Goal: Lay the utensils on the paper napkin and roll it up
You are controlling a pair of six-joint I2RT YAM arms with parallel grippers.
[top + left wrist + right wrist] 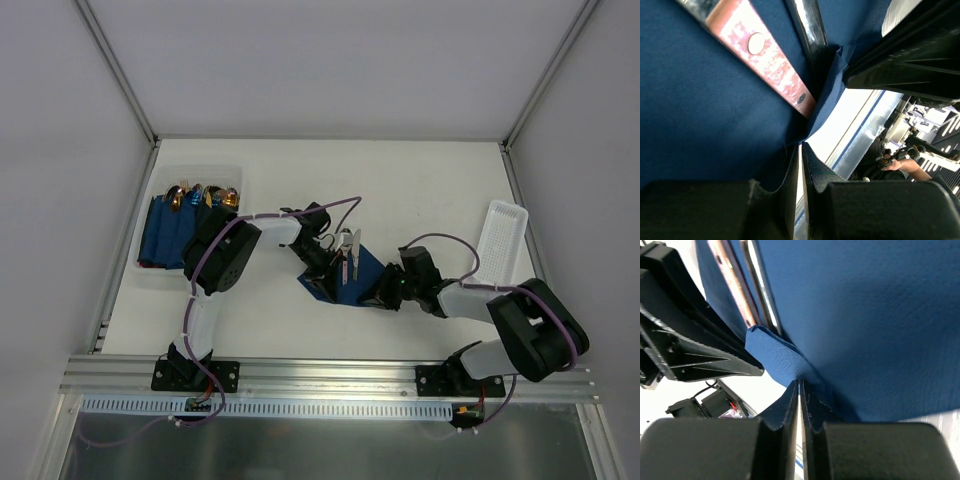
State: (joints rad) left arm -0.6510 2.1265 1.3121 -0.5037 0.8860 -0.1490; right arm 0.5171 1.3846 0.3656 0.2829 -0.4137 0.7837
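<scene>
Only partly visible, the utensils (767, 62) lie on the paper napkin (700, 125).

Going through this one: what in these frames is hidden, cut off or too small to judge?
- Top view: the utensils are too small and bunched to count.
- Wrist views: utensil heads are cut off by the top edge.
- Top view: the paper napkin is hidden where the left gripper and right gripper pinch it.
- Top view: the left arm covers part of the bin.
</scene>
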